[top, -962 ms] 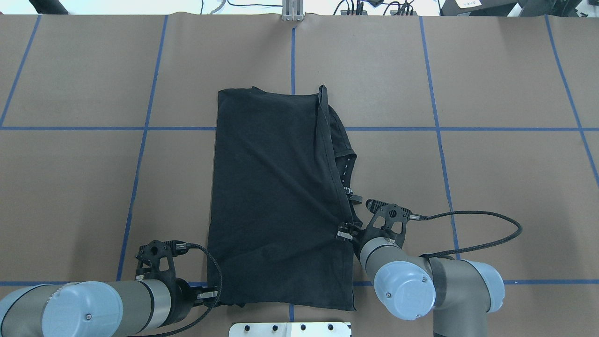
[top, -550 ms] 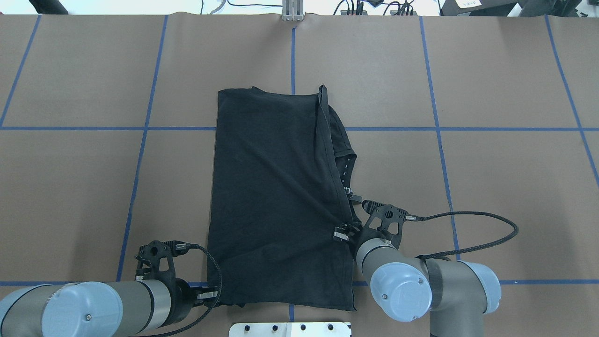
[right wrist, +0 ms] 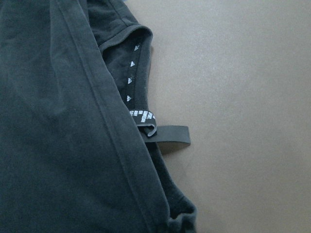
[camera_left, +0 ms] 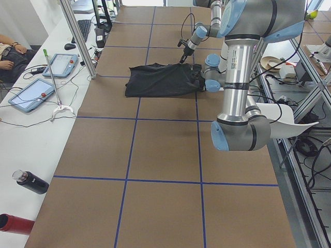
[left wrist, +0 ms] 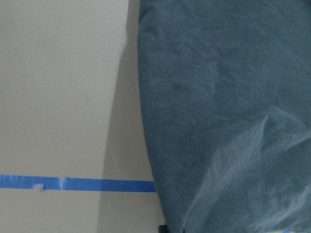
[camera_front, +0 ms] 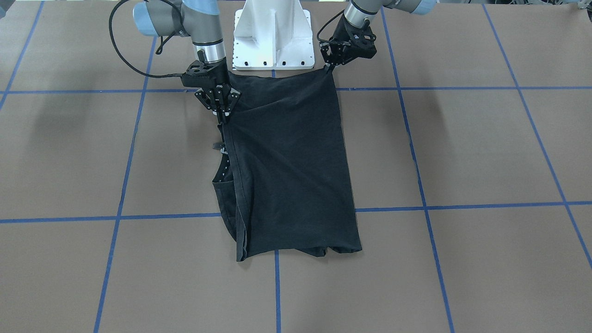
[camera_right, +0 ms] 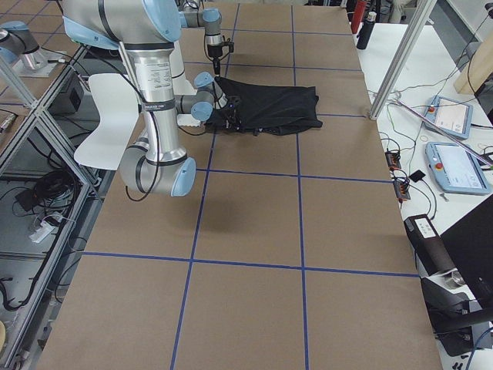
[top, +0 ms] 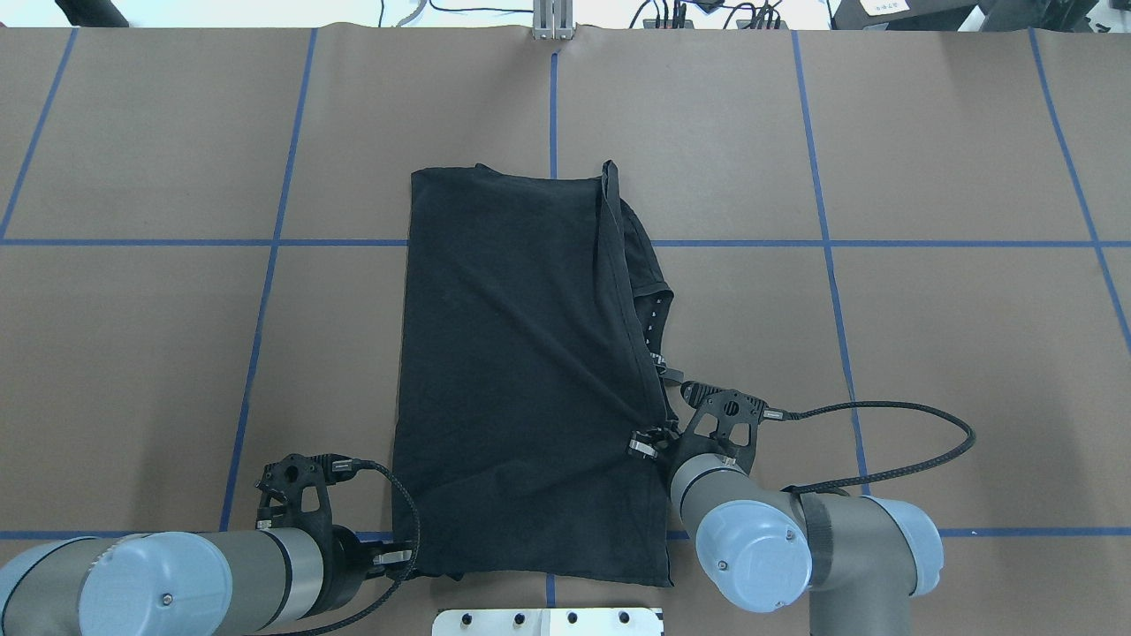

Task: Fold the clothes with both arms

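Where the black T-shirt (top: pixel 521 371) lies folded lengthwise at the centre of the brown worktop (top: pixel 928 309), both hands meet it toward its near end. L. hand (camera_front: pixel 329 68): fingers pinched together on the near-left corner of the shirt, the cloth there casting a shadow on the worktop. R. hand (camera_front: pixel 222 118): fingers likewise closed, tips nipping the doubled right edge partway up from the near end. Collar (right wrist: pixel 131 77), w/ a row of small white marks, & a grey loop tab (right wrist: pixel 170 137) peek out right of the fold, just beyond the R. hand. Far end lies flat, past a blue tape line (top: pixel 177 242).
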Tool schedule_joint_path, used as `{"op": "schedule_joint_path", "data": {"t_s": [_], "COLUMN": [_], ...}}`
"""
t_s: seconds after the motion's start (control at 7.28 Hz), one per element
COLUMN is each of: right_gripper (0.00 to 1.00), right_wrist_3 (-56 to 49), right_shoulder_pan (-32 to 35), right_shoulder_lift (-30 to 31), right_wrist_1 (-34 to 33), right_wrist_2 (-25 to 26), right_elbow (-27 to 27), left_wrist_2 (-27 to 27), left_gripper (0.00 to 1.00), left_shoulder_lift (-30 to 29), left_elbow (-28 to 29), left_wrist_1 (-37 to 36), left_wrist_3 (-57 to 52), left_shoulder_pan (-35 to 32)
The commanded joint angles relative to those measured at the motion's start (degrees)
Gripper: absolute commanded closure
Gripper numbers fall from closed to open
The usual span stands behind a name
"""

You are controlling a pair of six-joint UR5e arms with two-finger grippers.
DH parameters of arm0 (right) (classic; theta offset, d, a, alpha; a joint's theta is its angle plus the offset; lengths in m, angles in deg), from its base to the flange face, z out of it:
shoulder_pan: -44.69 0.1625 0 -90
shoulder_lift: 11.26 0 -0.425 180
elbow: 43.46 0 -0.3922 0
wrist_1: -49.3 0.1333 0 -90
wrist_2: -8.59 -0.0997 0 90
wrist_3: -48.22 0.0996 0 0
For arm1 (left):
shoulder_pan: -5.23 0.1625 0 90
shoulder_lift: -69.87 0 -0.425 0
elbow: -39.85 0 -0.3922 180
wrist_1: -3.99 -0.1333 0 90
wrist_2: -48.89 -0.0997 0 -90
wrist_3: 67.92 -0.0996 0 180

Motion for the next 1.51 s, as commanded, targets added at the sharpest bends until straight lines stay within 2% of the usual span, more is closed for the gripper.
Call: {"op": "schedule_joint_path", "data": {"t_s": [0.0, 0.14, 0.27, 0.55, 0.69, 0.82, 1.24, 1.37], "right_gripper": [0.77, 0.91, 1.00, 1.00, 1.00, 1.00, 1.00, 1.00], "right_wrist_3": [0.0, 0.0, -0.1, -2.4, -3.8, -4.3, -5.5, -7.2], "right_shoulder_pan": [-0.1, -0.1, -0.1, 1.1, 2.2, 3.9, 10.3, 12.2], "right_shoulder_lift": [-0.2, -0.2, -0.2, -0.2, -0.3, -2.2, -9.8, -10.6], "right_wrist_1": [0.0, 0.0, 0.1, 0.1, 0.0, -0.3, -9.4, -9.6], "right_wrist_2": [0.2, 0.2, 0.3, 0.0, -0.2, -0.4, -3.8, -3.8], "right_elbow": [0.2, 0.4, 0.6, 3.1, 4.5, 4.5, 4.3, 3.9], "left_wrist_2": [0.0, 0.1, 0.2, 0.9, 3.6, 4.9, 7.5, 7.6], "left_gripper": [1.00, 1.00, 1.00, 1.00, 1.00, 1.00, 1.00, 1.00], "left_shoulder_lift": [-0.2, -0.4, -0.5, -0.4, -1.7, -4.1, -15.6, -16.6], "left_elbow": [0.1, 0.0, -0.2, -4.1, -5.7, -5.6, -5.0, -4.1], "left_wrist_1": [0.0, 0.0, 0.0, -1.9, -5.8, -7.8, -21.0, -21.3], "left_wrist_3": [0.0, -0.1, -0.3, -1.2, -4.6, -7.8, -14.7, -16.8], "left_shoulder_pan": [0.0, -0.1, -0.3, -2.1, -4.9, -8.8, -18.7, -21.7]}}
